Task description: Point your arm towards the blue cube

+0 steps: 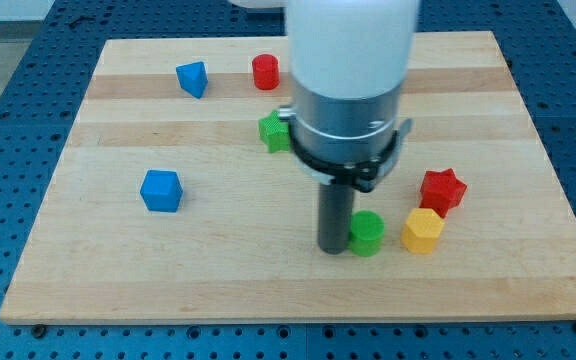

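Note:
The blue cube (pixel 161 190) lies on the wooden board (pixel 118 280) at the view's left, about mid-height. My tip (pixel 333 249) rests on the board well to the right of the cube, touching or nearly touching the left side of a green cylinder (pixel 367 232). A second blue block (pixel 192 78), wedge-like, lies near the view's top left. The arm's body (pixel 348 90) hides part of the board's middle.
A red cylinder (pixel 265 72) sits near the top centre. A green block (pixel 274 131) is partly hidden behind the arm. A red star-shaped block (pixel 442 189) and a yellow block (pixel 422 230) lie to the right of the green cylinder.

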